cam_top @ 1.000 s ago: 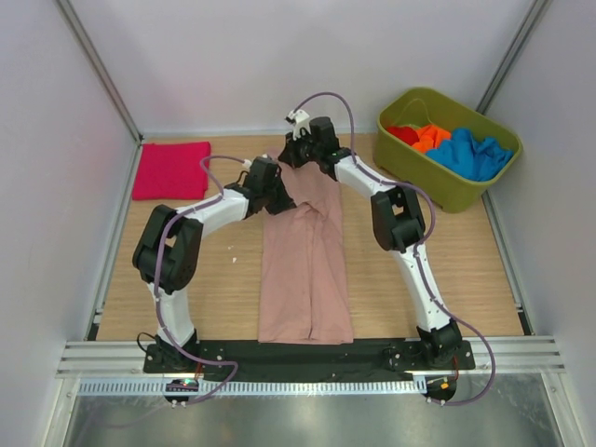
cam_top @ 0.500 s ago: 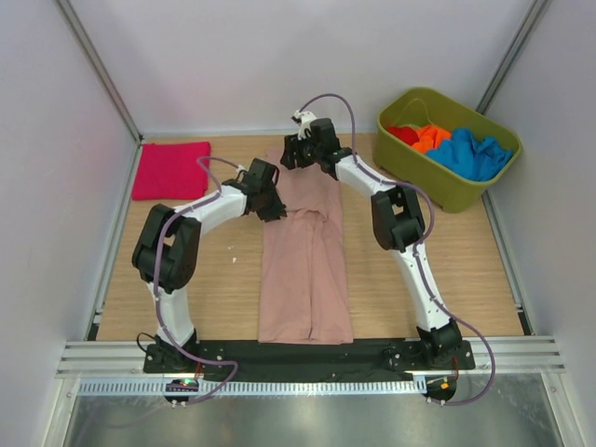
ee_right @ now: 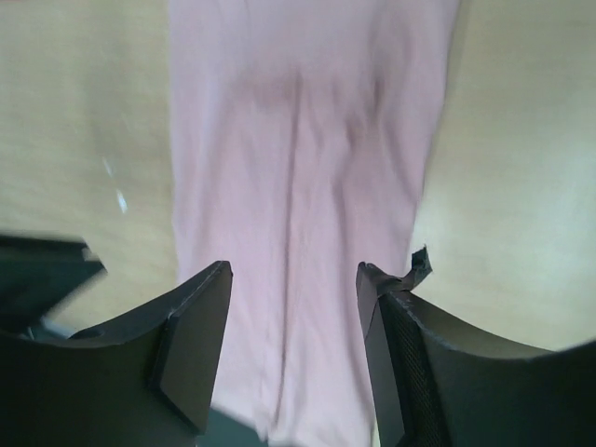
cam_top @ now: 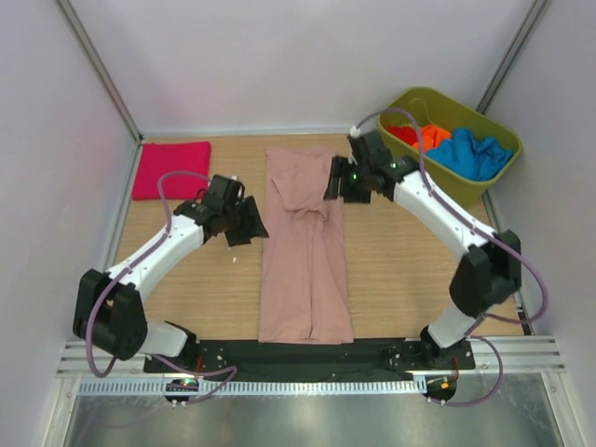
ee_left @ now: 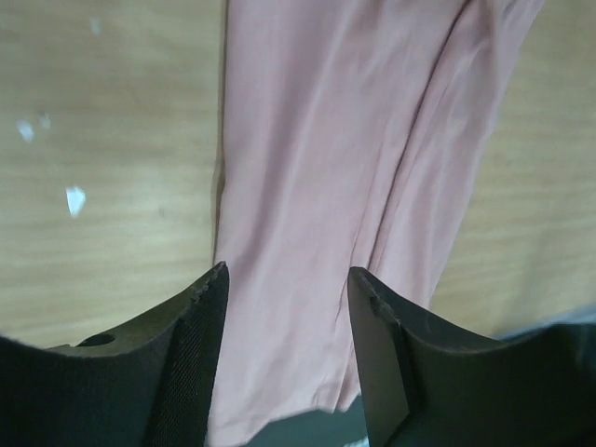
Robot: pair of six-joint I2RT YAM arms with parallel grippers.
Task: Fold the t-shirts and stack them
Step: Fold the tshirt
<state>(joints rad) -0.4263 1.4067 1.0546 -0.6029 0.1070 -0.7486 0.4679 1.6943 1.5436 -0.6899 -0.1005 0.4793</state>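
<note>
One dusty-pink t-shirt (cam_top: 305, 247) lies flat down the middle of the wooden surface (cam_top: 419, 270). It is folded into a long narrow strip that runs from close to the far edge to the near edge. Its far half is rumpled, with a creased flap lying across it, while the near half looks smooth to me.

My left hand (cam_top: 250, 223) sits just off the strip's left edge, about level with that crease. Through its wrist camera I see the left hand (ee_left: 284, 326) with its fingers (ee_left: 196, 363) apart and nothing between them, only pink cloth and bare wood below. My right hand (cam_top: 337, 182) is at the strip's right edge, nearer the far end. The right wrist view is blurred, but it shows the hand (ee_right: 293, 317) spread wide too and gripping nothing. Neither hand touches the cloth.

A folded magenta t-shirt (cam_top: 171, 169) rests in the far left corner, well apart from the pink one. At the far right corner stands an olive-green tub (cam_top: 419, 177) holding a red t-shirt (cam_top: 402, 134), an orange t-shirt (cam_top: 428, 137) and a blue t-shirt (cam_top: 470, 154), all bunched together. Some small white flecks (cam_top: 233, 259) dot the wood near the left hand.
</note>
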